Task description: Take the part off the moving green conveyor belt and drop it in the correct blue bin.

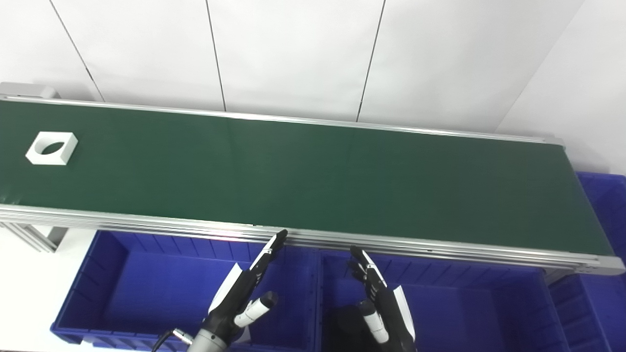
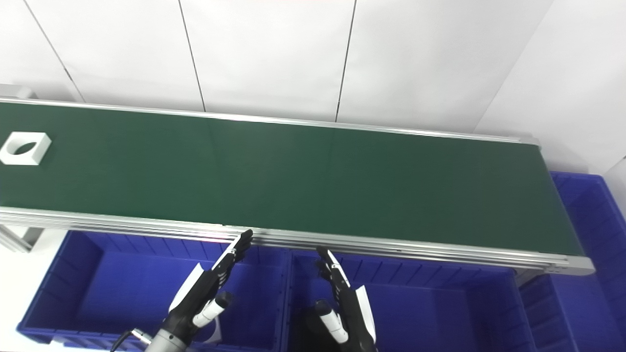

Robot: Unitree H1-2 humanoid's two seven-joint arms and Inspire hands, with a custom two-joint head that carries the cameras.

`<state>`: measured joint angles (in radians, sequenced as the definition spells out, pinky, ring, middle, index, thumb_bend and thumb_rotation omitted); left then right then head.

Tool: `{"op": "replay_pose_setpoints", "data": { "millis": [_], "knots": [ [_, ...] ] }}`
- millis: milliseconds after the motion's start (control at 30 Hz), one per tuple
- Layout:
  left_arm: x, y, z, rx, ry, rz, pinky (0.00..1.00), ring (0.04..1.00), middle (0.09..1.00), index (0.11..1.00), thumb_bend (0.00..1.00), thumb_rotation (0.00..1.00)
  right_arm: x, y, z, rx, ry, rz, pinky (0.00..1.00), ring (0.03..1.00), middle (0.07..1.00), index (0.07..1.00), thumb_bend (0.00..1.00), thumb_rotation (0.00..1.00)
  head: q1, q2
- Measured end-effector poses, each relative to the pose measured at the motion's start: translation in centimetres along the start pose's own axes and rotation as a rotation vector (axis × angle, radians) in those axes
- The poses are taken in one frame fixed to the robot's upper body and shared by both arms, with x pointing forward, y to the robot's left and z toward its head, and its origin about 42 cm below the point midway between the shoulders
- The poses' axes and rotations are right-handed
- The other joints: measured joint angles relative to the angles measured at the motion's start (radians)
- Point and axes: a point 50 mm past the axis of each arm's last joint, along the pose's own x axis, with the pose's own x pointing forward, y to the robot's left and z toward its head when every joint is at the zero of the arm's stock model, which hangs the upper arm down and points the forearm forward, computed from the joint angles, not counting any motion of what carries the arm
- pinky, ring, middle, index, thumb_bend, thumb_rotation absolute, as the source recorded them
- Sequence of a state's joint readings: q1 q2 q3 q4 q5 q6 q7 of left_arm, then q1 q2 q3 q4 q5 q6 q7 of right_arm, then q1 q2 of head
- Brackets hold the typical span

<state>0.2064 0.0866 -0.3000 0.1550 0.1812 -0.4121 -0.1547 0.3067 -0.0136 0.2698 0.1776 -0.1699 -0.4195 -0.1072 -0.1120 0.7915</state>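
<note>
A: What sits farthest left?

B: The part (image 1: 51, 148), a white square block with a round hole through it. It lies flat on the green conveyor belt (image 1: 313, 176), at the belt's far-left end, toward the far edge.

A: And under the belt's near rail?

B: Blue bins. The left bin (image 1: 122, 288) stands below the near rail, and the middle bin (image 1: 464, 308) is just beside it on the right, the two walls touching. A third bin (image 1: 604, 234) stands past the belt's right end.

A: Where is the left hand?

B: The left hand (image 1: 242, 293) hovers over the right part of the left bin, fingers stretched out and apart, thumb splayed, holding nothing. Its fingertips (image 1: 279, 237) reach up to the belt's near rail.

A: The right hand?

B: The right hand (image 1: 379, 298) hovers over the left part of the middle bin, fingers likewise spread and empty, just short of the rail. Both hands are well apart from the part.
</note>
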Motion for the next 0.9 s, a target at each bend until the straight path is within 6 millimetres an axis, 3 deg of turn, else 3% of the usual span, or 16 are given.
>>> {"op": "replay_pose_setpoints", "data": {
  "millis": [900],
  "knots": [
    [-0.10,-0.23,-0.02,-0.003,0.002,-0.019,1.00,1.000,0.989,0.991,0.78,1.00,0.25,0.05,-0.01,-0.004,-0.003,-0.003,0.90,0.892,0.940,0.925,0.89,0.99,0.002,0.002]
  ]
}}
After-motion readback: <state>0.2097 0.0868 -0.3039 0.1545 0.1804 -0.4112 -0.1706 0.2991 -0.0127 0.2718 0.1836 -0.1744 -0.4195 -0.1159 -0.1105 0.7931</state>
